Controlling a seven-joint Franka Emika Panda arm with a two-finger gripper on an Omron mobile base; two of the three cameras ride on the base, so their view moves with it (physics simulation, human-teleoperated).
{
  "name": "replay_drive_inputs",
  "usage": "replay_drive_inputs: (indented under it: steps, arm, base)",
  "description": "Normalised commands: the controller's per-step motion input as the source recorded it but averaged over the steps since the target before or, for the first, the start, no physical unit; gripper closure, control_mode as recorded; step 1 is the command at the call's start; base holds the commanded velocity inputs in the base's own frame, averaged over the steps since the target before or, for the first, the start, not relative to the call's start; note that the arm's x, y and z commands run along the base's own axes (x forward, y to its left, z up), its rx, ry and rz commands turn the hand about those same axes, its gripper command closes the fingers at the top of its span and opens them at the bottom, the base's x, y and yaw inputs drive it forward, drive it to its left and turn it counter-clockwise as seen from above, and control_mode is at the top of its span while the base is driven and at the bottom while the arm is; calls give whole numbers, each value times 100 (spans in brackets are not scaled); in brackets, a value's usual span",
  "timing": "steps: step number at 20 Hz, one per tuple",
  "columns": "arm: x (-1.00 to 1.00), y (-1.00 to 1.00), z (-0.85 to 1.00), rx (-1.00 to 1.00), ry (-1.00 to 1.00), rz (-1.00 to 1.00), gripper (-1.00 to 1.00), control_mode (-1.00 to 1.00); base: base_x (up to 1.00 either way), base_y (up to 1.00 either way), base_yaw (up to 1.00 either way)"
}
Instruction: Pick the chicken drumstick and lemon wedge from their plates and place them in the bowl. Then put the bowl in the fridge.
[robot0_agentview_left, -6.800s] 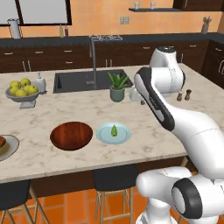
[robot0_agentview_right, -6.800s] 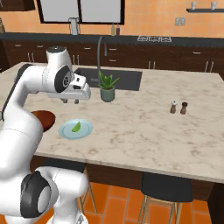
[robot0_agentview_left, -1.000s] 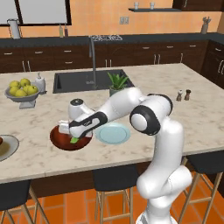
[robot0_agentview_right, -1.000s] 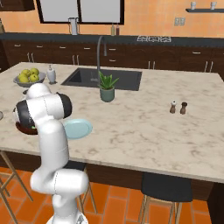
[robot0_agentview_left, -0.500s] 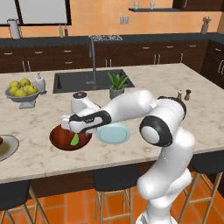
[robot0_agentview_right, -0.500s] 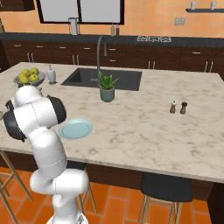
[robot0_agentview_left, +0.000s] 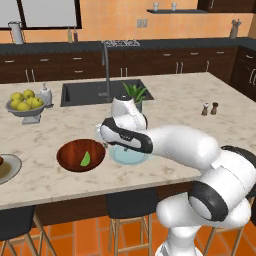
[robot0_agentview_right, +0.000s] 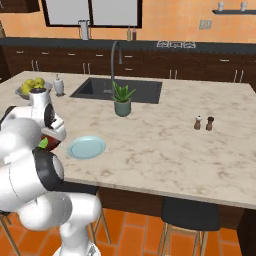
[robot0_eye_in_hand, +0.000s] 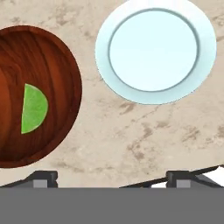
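Since a moment ago the gripper has lifted off the bowl, leaving the lemon wedge lying inside. Its fingers stand wide apart, holding nothing. Beside the bowl sits the pale blue plate, bare. At the left edge, the grey plate is cut off.

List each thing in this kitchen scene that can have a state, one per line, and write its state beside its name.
lemon wedge: lying inside the wooden bowl
wooden bowl: on the counter, holding just the wedge
pale blue plate: empty, beside the bowl
grey plate: at the counter's left edge, something brown on it, cut off by the frame
gripper: open, holding nothing, above bare counter
fruit bowl: full of yellow-green fruit
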Motion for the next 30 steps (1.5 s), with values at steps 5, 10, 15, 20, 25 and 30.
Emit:
replay_drive_inputs:
  steps: [5, 10, 15, 20, 25, 30]
  arm:
    - [-61, -100, 38, -7, -3, 16, -100, -100]
    - [-49, -99, 30, -12, -3, 6, -100, -100]
    - [-18, -91, 16, 0, 1, 1, -100, -100]
    - [0, -9, 3, 0, 3, 0, -100, 100]
    - [0, 0, 0, 0, 0, 0, -100, 100]
    - [0, 0, 0, 0, 0, 0, -100, 100]
  base:
    - [0, 0, 0]
    - [0, 0, 0]
    - [0, 0, 0]
    - [-10, 35, 0]
    - [-31, 100, 0]
    - [-98, 100, 0]
